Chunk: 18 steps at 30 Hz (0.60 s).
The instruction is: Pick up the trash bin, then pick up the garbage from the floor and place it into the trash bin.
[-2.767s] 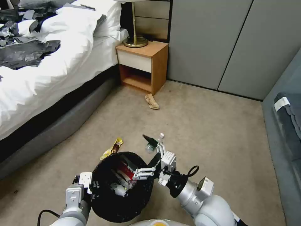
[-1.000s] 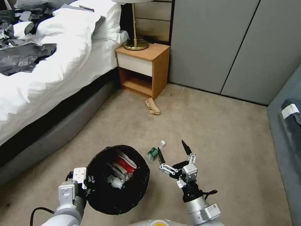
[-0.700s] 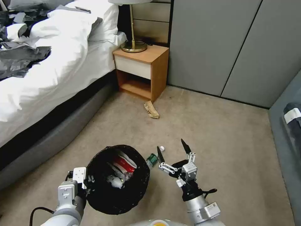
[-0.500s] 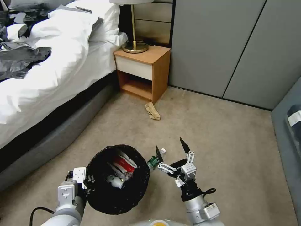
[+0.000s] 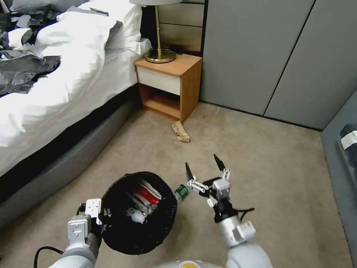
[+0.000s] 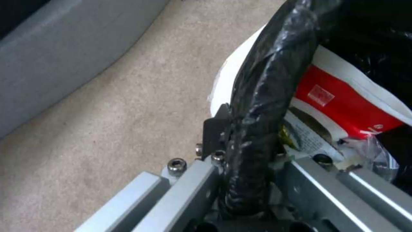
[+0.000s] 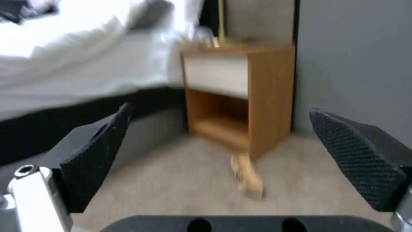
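While the left claw (image 5: 99, 216) grips the black-bagged rim of the trash bin (image 5: 139, 212) and holds it low at the robot's left front, the right claw (image 5: 204, 172) hovers with its fingers spread wide and nothing between them, just past the bin's far right edge. Collecting is the step in hand, I judge — the bin is already up and carries a red-and-white packet (image 6: 343, 103) with other scraps. A small green-labelled bottle (image 5: 180, 191) lies on the carpet touching, or nearly touching, the bin's rim, just beside the right claw's near finger; a brown paper bag (image 5: 180, 131) lies well off by the foot of the nightstand (image 5: 169, 83). In the right wrist view the two ribbed pads (image 7: 98, 154) frame that bag (image 7: 247, 175) and the nightstand rather than the bottle. The next move would call for choosing one piece: the bottle needs the claw dropped and turned toward the bin, the bag needs a drive forward. Hard to tell is whether the bottle rests against the bin, since the rim cuts off its lower end — and the litter deep in the bag is a tangle.
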Tool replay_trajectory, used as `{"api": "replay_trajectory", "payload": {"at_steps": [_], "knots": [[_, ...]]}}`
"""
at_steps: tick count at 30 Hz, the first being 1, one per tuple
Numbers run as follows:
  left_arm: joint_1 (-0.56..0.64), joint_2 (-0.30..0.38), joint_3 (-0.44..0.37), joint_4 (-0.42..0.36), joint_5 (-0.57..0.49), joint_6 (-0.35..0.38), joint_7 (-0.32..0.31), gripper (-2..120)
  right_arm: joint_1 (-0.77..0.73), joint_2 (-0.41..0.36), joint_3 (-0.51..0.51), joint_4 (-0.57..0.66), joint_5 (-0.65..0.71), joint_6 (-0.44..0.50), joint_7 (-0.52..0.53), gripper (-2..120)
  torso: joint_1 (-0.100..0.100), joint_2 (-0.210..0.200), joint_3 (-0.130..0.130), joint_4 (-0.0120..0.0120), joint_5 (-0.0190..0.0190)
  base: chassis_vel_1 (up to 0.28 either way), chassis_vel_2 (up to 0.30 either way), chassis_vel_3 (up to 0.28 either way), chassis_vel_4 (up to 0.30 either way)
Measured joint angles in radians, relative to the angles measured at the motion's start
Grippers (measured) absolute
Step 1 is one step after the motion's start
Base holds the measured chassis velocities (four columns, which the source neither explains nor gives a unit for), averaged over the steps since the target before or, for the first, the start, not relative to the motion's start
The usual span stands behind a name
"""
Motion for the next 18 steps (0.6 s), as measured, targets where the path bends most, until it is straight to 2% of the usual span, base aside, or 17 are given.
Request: {"api": "replay_trajectory", "payload": {"at_steps": [2, 4, 6, 7, 9, 10, 11, 14, 16, 17, 18], "knots": [[0.003, -0.003, -0.001, -0.001, 0.004, 0.000, 0.000, 0, 0.055, 0.012, -0.022, -0.026, 0.093, -0.119, 0.040, 100, 0.000, 0.000, 0.000, -0.0001, 0.0000, 0.000, 0.000, 0.000, 0.000], [0.004, -0.004, -0.002, -0.001, 0.006, 0.000, 0.000, 0, 0.076, 0.017, -0.028, -0.040, 0.116, -0.150, 0.053, 100, 0.000, 0.000, 0.000, 0.0000, 0.0000, 0.000, 0.000, 0.000, 0.000], [0.009, -0.011, -0.003, -0.001, 0.011, 0.000, -0.001, 0, 0.162, 0.035, -0.057, -0.115, 0.203, -0.261, 0.114, 100, 0.000, 0.000, 0.000, -0.0002, 0.0000, 0.000, 0.000, 0.000, 0.000], [0.009, -0.011, -0.003, -0.001, 0.011, 0.000, -0.001, 0, 0.162, 0.035, -0.057, -0.115, 0.203, -0.261, 0.114, 100, 0.000, 0.000, 0.000, -0.0002, 0.0000, 0.000, 0.000, 0.000, 0.000], [0.012, -0.015, -0.004, -0.001, 0.016, 0.000, -0.001, 0, 0.228, 0.045, -0.072, -0.161, 0.264, -0.333, 0.154, 100, 0.000, 0.000, 0.000, 0.0001, 0.0001, 0.000, 0.000, 0.000, 0.000], [0.013, -0.018, -0.004, -0.001, 0.018, 0.000, -0.001, 0, 0.268, 0.051, -0.080, -0.192, 0.318, -0.398, 0.182, 100, 0.000, 0.000, 0.000, -0.0001, 0.0000, 0.000, 0.000, 0.000, 0.000], [0.013, -0.018, -0.004, -0.001, 0.018, 0.000, -0.001, 0, 0.268, 0.051, -0.080, -0.192, 0.318, -0.398, 0.182, 100, 0.000, 0.000, 0.000, -0.0001, 0.0000, 0.000, 0.000, 0.000, 0.000], [0.015, -0.028, -0.004, 0.004, 0.027, 0.000, -0.001, 0, 0.369, 0.077, -0.087, -0.296, 0.443, -0.542, 0.237, 100, 0.000, 0.000, 0.000, 0.0001, -0.0001, 0.000, 0.000, 0.000, 0.000], [0.015, -0.028, -0.004, 0.004, 0.027, 0.000, -0.001, 0, 0.371, 0.078, -0.087, -0.299, 0.446, -0.545, 0.237, 100, 0.000, 0.000, 0.000, 0.0001, -0.0001, 0.000, 0.000, 0.000, 0.000], [0.017, -0.032, -0.004, 0.006, 0.031, 0.000, -0.001, 0, 0.399, 0.092, -0.087, -0.356, 0.488, -0.591, 0.244, 100, 0.000, 0.000, 0.000, 0.0000, 0.0001, 0.000, 0.000, 0.000, 0.000], [0.017, -0.032, -0.004, 0.006, 0.031, 0.000, -0.001, 0, 0.399, 0.092, -0.087, -0.356, 0.488, -0.591, 0.244, 100, 0.000, 0.000, 0.000, 0.0000, 0.0001, 0.000, 0.000, 0.000, 0.000]]}}
